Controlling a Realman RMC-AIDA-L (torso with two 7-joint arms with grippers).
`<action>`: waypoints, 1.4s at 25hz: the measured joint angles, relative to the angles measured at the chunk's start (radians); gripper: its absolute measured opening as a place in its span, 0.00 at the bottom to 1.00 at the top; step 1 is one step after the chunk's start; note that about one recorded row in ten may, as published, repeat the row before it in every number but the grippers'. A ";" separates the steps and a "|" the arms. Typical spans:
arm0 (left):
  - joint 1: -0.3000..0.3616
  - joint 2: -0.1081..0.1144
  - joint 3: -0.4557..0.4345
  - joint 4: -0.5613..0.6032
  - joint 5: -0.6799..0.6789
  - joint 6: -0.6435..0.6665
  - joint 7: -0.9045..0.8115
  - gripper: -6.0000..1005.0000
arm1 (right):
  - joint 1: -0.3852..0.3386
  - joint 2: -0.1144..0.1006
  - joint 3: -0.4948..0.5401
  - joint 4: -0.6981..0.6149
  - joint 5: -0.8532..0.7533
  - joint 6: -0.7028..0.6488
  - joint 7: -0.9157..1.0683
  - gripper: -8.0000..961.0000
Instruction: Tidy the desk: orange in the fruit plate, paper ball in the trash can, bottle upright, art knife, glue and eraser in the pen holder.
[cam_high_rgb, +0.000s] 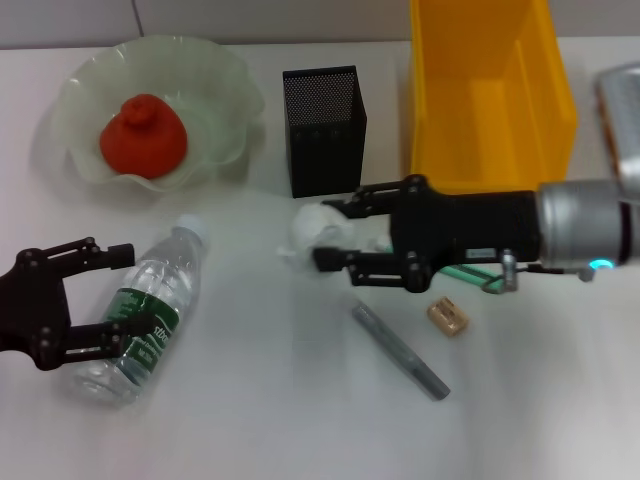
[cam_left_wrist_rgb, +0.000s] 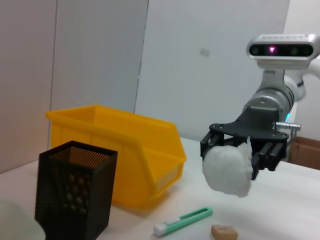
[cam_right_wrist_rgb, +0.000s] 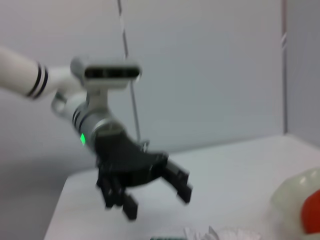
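My right gripper (cam_high_rgb: 322, 235) is shut on the white paper ball (cam_high_rgb: 312, 238) and holds it above the desk (cam_high_rgb: 300, 420), in front of the black mesh pen holder (cam_high_rgb: 323, 130). The left wrist view shows the ball (cam_left_wrist_rgb: 226, 172) hanging in that gripper (cam_left_wrist_rgb: 237, 152). My left gripper (cam_high_rgb: 118, 296) is open over the lying bottle (cam_high_rgb: 150, 310), one finger over it, the other beside it; I cannot tell if it touches. The orange (cam_high_rgb: 143, 136) sits in the fruit plate (cam_high_rgb: 225, 85). The eraser (cam_high_rgb: 448, 317) lies on the desk.
The yellow trash can (cam_high_rgb: 485, 100) stands behind my right arm, beside the pen holder. A slim grey stick (cam_high_rgb: 400, 352) lies in front of the arm, and a green pen-shaped tool (cam_left_wrist_rgb: 182, 221) lies under it. My right arm's wrist camera shows at the right edge.
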 joint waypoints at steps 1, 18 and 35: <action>-0.001 -0.004 0.000 0.000 0.000 0.000 0.000 0.81 | -0.017 0.001 0.008 0.017 0.023 -0.004 -0.034 0.55; -0.004 -0.012 0.000 0.000 -0.005 0.008 0.001 0.81 | -0.099 0.006 0.044 0.276 0.484 0.026 -0.417 0.57; -0.002 -0.009 -0.005 0.000 -0.004 0.008 -0.008 0.80 | -0.095 0.002 0.206 0.308 0.668 0.219 -0.488 0.59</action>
